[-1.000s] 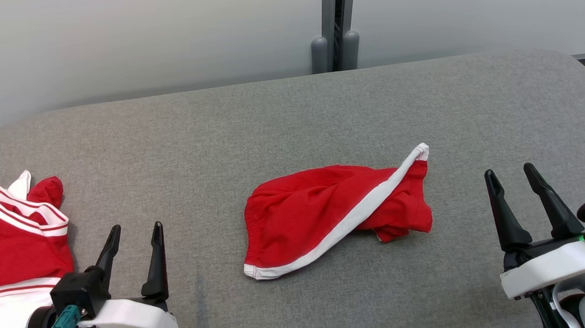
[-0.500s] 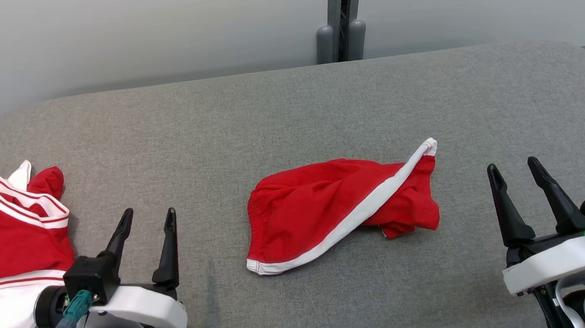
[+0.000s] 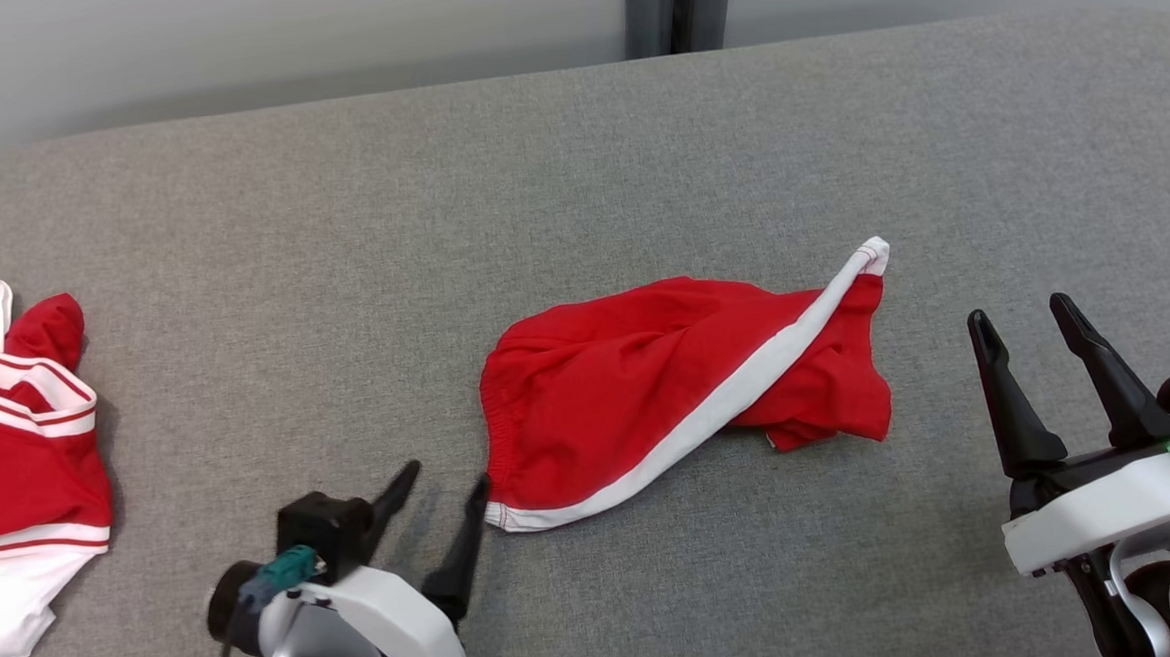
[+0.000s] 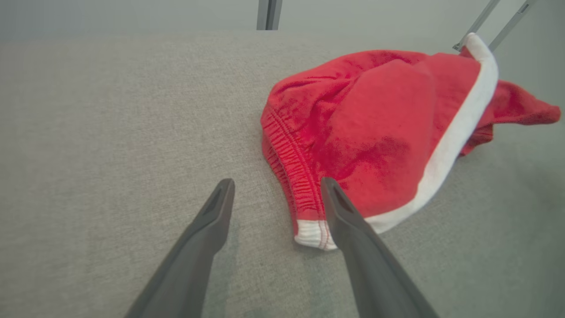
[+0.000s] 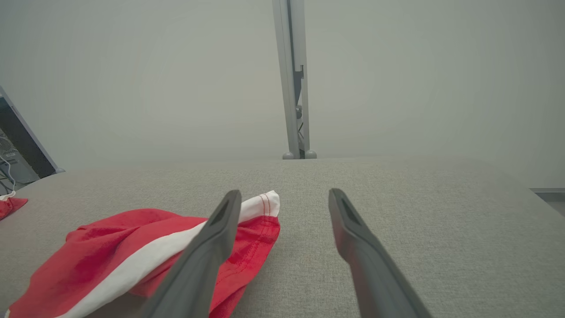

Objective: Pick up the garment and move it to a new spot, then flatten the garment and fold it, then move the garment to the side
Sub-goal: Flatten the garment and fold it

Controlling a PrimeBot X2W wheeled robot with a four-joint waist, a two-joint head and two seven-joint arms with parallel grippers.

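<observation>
Both jaws stand spread and empty. I see the red shorts (image 3: 648, 385) crumpled at frame centre on the grey padded surface (image 3: 340, 231). My left gripper (image 3: 447, 473) sits just beside their white-hemmed lower-left corner, and my right gripper (image 3: 1017, 308) is apart at lower right.

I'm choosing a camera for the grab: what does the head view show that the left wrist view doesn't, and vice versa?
Head view adds the right gripper, open, right of the red shorts, and a second red-and-white garment at the left edge of the grey table. Left wrist view adds the waistband stitching up close, its white corner seen between the fingers of the open left gripper. Both share the red shorts, the left gripper and the grey table.
</observation>
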